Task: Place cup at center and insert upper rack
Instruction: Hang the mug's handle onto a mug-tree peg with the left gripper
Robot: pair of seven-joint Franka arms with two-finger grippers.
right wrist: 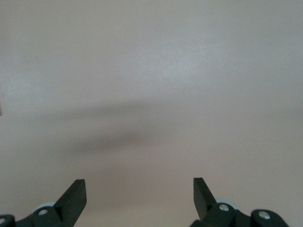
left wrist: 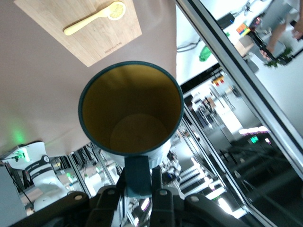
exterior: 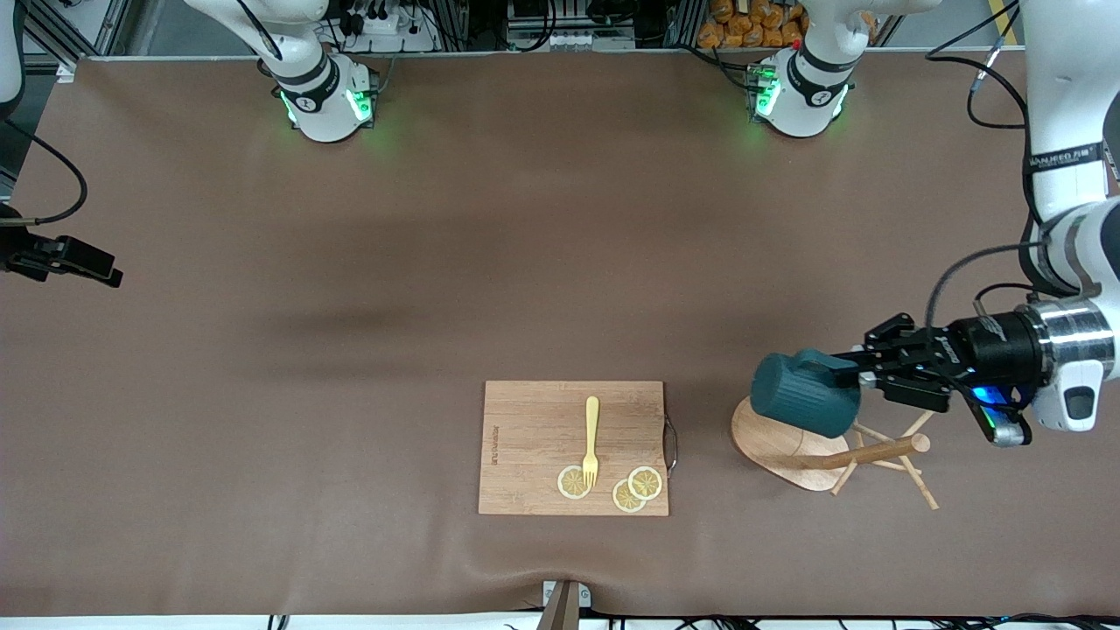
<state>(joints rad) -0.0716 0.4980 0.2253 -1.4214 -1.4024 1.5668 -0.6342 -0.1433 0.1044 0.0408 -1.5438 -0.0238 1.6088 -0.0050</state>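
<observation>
Cup [exterior: 803, 394] over rack [exterior: 787, 446]; fork [exterior: 591, 442] on board [exterior: 534, 446] beside rack

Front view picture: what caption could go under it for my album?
Left gripper holds the teal cup sideways over the upright mug tree.

Even overhead light, soft shadows on the table [exterior: 350, 262], slight wrist-view blur

You're looking at one cup [exterior: 803, 394], one upper rack [exterior: 792, 451], one cutting board [exterior: 534, 437], one fork [exterior: 591, 441], three lemon slices [exterior: 645, 482].
</observation>
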